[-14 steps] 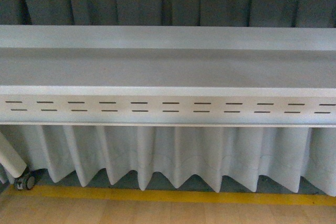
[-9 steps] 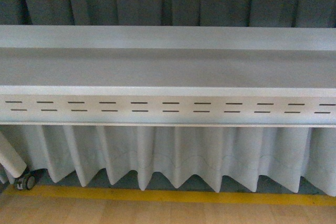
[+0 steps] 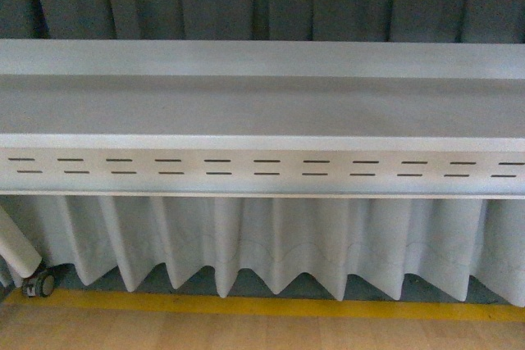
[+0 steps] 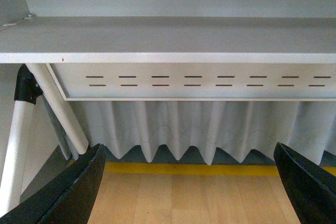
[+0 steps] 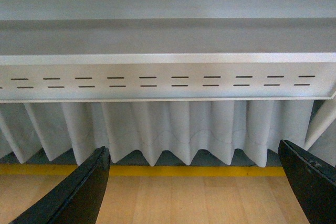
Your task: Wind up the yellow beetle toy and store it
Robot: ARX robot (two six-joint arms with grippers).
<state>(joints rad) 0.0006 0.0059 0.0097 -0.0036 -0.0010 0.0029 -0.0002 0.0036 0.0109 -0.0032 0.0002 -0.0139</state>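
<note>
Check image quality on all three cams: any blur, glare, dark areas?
Front view: soft and slightly hazy with a cool cast; table top evenly lit, no glare. Left wrist view: sharper, slots in the panel read crisp; left fingers near-black, little surface detail. Right wrist view: similar sharpness, no glare; right fingers equally dark.

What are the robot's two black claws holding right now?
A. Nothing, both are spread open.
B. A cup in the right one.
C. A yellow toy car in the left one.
A: the left gripper and right gripper each stand wide open, with only wooden floor and white curtain showing between their fingers.
</note>
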